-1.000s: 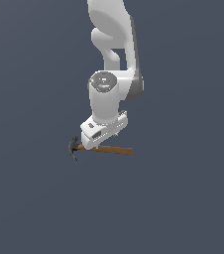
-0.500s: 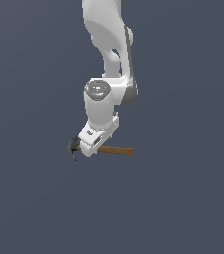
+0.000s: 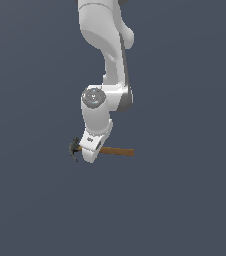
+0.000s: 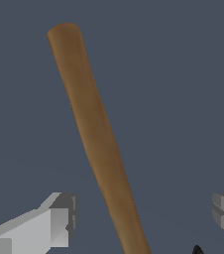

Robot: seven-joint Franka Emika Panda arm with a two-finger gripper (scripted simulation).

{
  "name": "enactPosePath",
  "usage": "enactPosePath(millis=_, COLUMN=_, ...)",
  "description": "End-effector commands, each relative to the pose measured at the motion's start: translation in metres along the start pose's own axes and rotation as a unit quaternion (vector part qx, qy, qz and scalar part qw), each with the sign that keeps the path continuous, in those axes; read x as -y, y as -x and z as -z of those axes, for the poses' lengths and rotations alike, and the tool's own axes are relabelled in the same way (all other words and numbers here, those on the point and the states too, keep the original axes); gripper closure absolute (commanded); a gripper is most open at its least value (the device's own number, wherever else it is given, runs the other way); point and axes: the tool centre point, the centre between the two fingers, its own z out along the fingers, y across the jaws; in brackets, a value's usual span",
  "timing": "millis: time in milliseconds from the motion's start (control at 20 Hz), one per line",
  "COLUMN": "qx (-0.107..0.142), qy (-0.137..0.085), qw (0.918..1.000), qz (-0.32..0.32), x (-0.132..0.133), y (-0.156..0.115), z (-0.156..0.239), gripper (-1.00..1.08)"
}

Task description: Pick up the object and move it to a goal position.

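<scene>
**A:** Flat grey-blue ground fills both views; I can't make out a bench edge anywhere, just one even surface. What's the biggest thing on it?

**B:** That's the white Panda arm (image 3: 107, 75), reaching down from the top of the exterior view. Its gripper (image 3: 89, 156) is low, right over the claw hammer (image 3: 116, 151).

**A:** Where does the hammer lie?

**B:** Flat on the surface. The dark head (image 3: 75, 148) points toward the exterior view's left and the brown wooden handle (image 4: 96, 136) runs off to the right. The gripper sits near the head end of the handle.

**A:** Are the fingers (image 4: 59, 221) holding it?

**B:** No. In the wrist view they stand spread, one on each side of the handle with bare ground showing between each finger and the wood.

**A:** So how far along?

**B:** I'd judge the approach still under way. Closing on the handle, lifting and carrying to the goal all remain. No goal marker shows.
</scene>
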Motion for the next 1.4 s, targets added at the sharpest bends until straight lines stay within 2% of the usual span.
enactPosePath(millis=0, qx=-0.001, qy=0.0, qw=0.9997, qz=0.026, x=-0.001, y=0.003, z=-0.005, gripper=-0.92)
enactPosePath(millis=500, qx=-0.003, qy=0.0, qw=0.9965, qz=0.084, x=-0.003, y=0.009, z=-0.017, gripper=-0.92)
enactPosePath(millis=900, qx=-0.003, qy=0.0, qw=0.9962, qz=0.087, x=-0.003, y=0.01, z=-0.021, gripper=-0.92)
enactPosePath(millis=1350, qx=-0.003, qy=0.0, qw=0.996, qz=0.089, x=-0.001, y=0.01, z=-0.06, gripper=-0.92)
